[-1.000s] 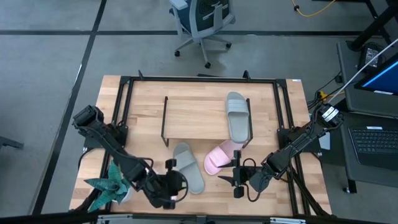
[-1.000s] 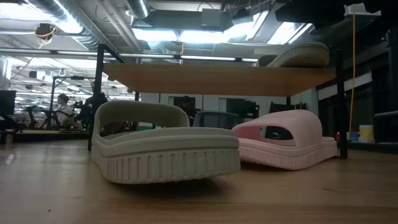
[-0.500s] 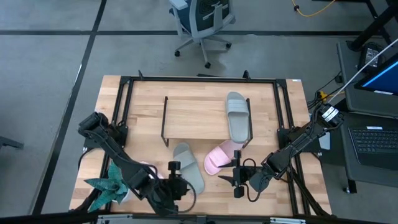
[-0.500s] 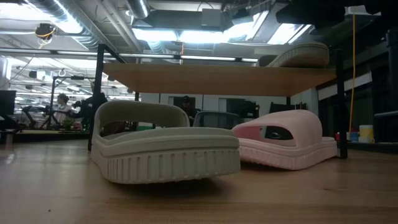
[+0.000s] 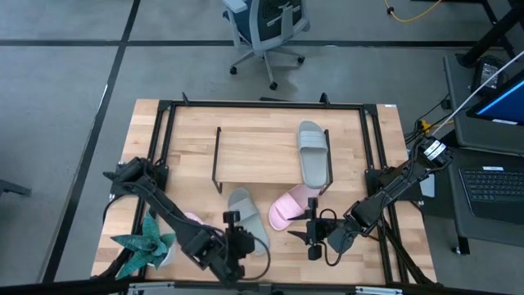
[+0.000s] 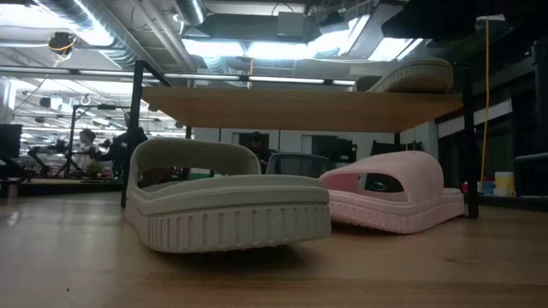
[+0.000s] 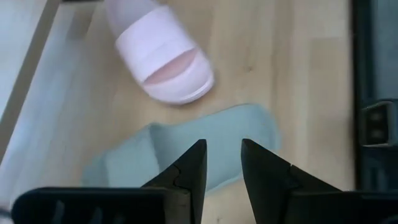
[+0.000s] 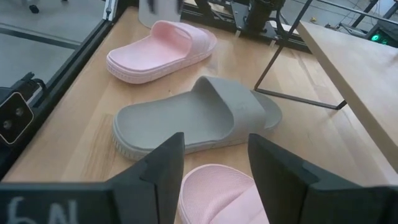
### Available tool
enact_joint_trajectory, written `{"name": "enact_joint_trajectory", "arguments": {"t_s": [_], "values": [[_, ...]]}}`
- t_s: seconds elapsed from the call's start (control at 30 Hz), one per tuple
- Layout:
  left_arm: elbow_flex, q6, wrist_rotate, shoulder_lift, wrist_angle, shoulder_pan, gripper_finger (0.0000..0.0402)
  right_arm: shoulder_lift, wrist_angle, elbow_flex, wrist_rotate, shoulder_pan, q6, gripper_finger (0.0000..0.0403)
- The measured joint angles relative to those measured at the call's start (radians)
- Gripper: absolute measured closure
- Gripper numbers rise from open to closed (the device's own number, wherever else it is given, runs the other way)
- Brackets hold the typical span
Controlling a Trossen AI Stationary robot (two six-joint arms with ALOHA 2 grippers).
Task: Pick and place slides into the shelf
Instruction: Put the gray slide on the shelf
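The left hand (image 5: pixel 237 239), fingers parted and grasping nothing, hovers over the grey-green slide (image 5: pixel 248 220); it should center, lower, then clench.

You find almost nothing readable here. Pale handwritten marks on the dark right wrist body (image 8: pixel 28 210) look like "6N", though you cannot be sure of them.

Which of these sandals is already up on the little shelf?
The grey-green slide lying on the shelf board's right end. The other grey-green one and both pink ones lie on the table.
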Motion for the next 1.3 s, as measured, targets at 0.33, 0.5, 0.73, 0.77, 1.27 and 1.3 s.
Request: {"name": "enact_joint_trajectory", "arguments": {"t_s": [0.33,0.5,0.73,0.77,1.27,1.3], "values": [[-0.001,-0.062,0.031,0.043,-0.052,0.063,0.0310,0.000,-0.088,0.000,-0.001,0.000,0.085,0.0224],[0.000,-0.093,0.076,0.075,-0.073,0.072,0.0310,0.000,-0.116,0.000,-0.001,0.000,0.112,0.0224],[-0.001,-0.095,0.123,0.118,-0.087,0.073,0.0310,0.000,-0.112,0.000,-0.001,0.000,0.106,0.0224],[-0.001,-0.096,0.127,0.122,-0.086,0.074,0.0310,0.000,-0.112,0.000,-0.001,0.000,0.106,0.0224],[-0.001,-0.171,0.090,0.126,-0.171,0.083,0.0310,0.000,-0.110,0.000,-0.001,0.000,0.101,0.0224],[-0.001,-0.173,0.085,0.126,-0.171,0.083,0.0310,0.000,-0.111,0.000,-0.001,0.000,0.101,0.0224]]}}
